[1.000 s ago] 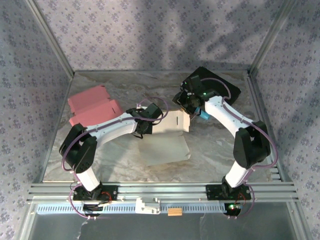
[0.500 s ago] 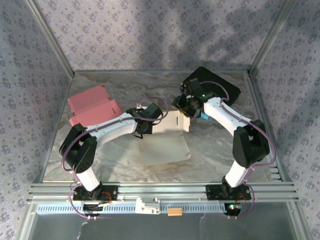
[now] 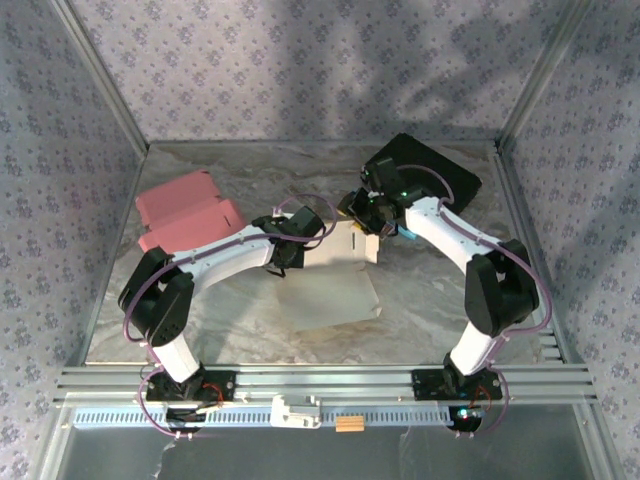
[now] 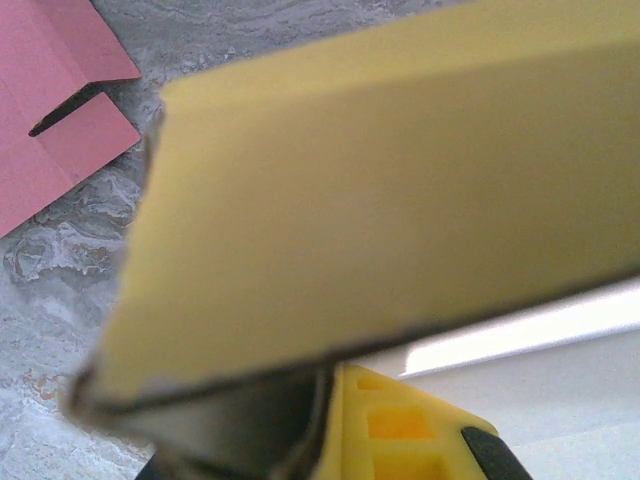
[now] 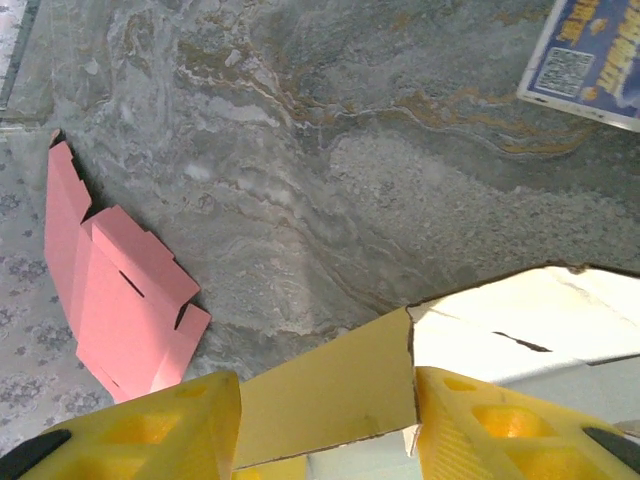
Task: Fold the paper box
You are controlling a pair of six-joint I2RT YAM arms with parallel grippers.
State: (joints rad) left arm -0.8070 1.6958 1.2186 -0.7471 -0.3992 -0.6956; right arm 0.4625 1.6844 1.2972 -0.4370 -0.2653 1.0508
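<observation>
White paper box sits btwn the two claws. L claw at box's left edge, pinched tight on a flap. R claw at box's far-right corner, abt half open, yellow fingers either side of a flap; can't tell if they touch it. Flat pink card lies left of box.

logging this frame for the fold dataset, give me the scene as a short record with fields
work piece: paper box, white, partly folded, mid table
left gripper: shut on a panel at the box's left side
right gripper: open, fingers either side of a flap at the box's far right corner
spare: pink box blank, lying flat, far left
other: black pad, far right corner
surface: marbled table
</observation>
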